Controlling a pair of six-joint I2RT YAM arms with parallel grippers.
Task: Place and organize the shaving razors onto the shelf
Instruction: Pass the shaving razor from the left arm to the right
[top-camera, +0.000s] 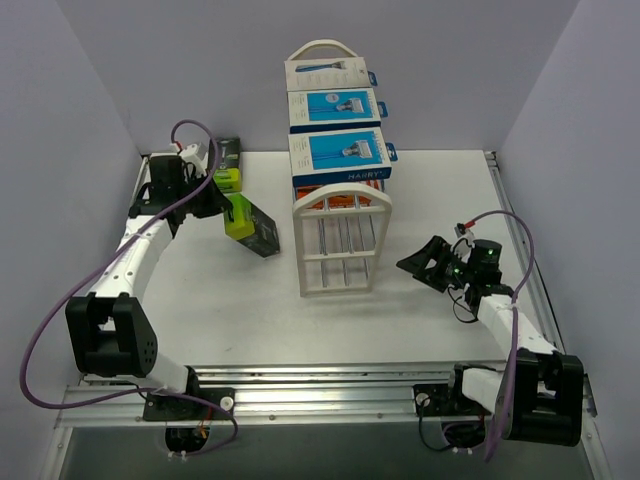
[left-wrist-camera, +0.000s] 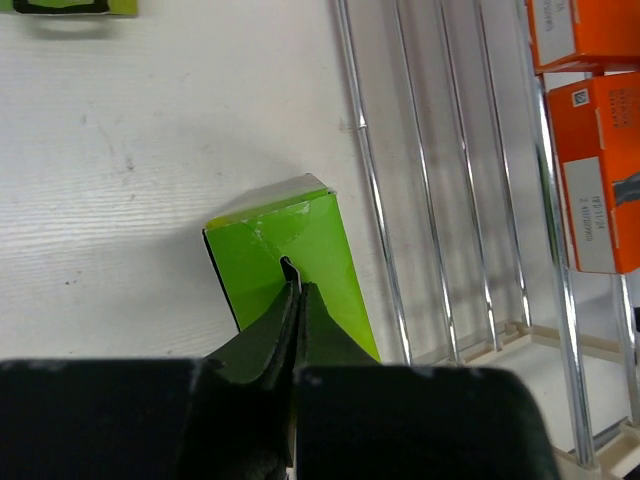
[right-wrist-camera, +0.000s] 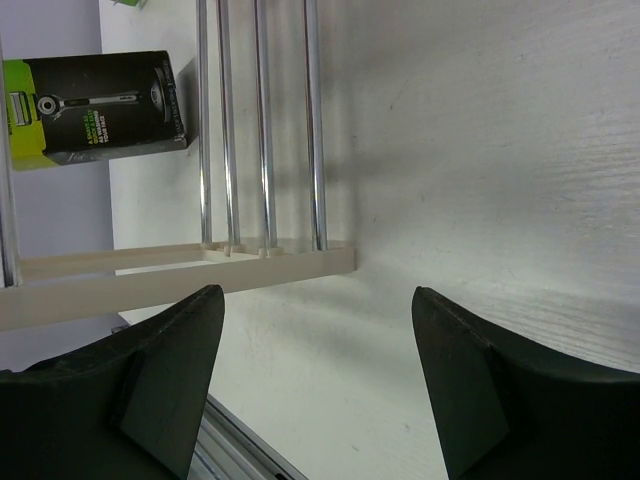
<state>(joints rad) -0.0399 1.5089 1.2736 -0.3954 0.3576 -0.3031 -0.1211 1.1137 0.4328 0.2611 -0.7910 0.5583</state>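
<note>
My left gripper (top-camera: 229, 205) (left-wrist-camera: 297, 288) is shut on the thin tab at the lime-green end of a black-and-lime-green razor box (top-camera: 252, 224) (left-wrist-camera: 290, 260). That box hangs tilted just left of the cream-white shelf (top-camera: 340, 240). The same box shows in the right wrist view (right-wrist-camera: 95, 105), beyond the shelf bars (right-wrist-camera: 262, 130). Blue-and-white razor boxes (top-camera: 340, 152) fill the shelf's upper tiers. Orange boxes (top-camera: 340, 200) (left-wrist-camera: 600, 170) lie on a lower tier. My right gripper (top-camera: 425, 262) (right-wrist-camera: 318, 300) stands open over bare table to the right of the shelf's near end, holding nothing.
One more black-and-lime-green box sits at the back left beside the left arm, one edge showing in the left wrist view (left-wrist-camera: 75, 5). Grey walls close in the table at the left, back and right. A metal rail (top-camera: 330, 385) runs along the near edge.
</note>
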